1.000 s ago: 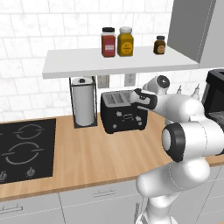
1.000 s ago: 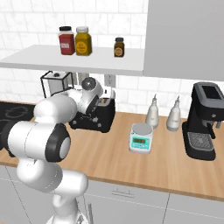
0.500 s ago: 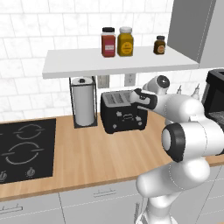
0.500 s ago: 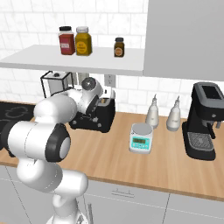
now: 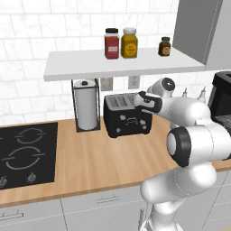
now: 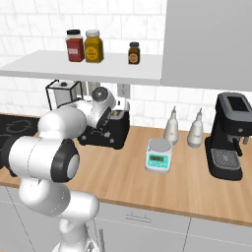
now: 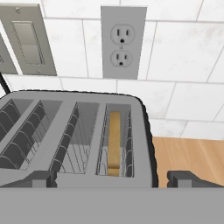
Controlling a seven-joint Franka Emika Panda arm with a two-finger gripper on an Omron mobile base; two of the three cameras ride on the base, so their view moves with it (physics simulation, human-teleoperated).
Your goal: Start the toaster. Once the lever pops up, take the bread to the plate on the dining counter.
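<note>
Seemingly no change over the last second — gripper (image 7: 112,179) still hanging wide open, holding nothing, above the toaster (image 7: 74,140); bread (image 7: 114,142) down in the slot — lever evidently pressed.

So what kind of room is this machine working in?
A kitchen, by the look of it, though a computer-drawn one. A black toaster stands on a wooden counter beside a stovetop, a coffee machine sits further along, and spice jars line a shelf on the white tiled wall.
</note>
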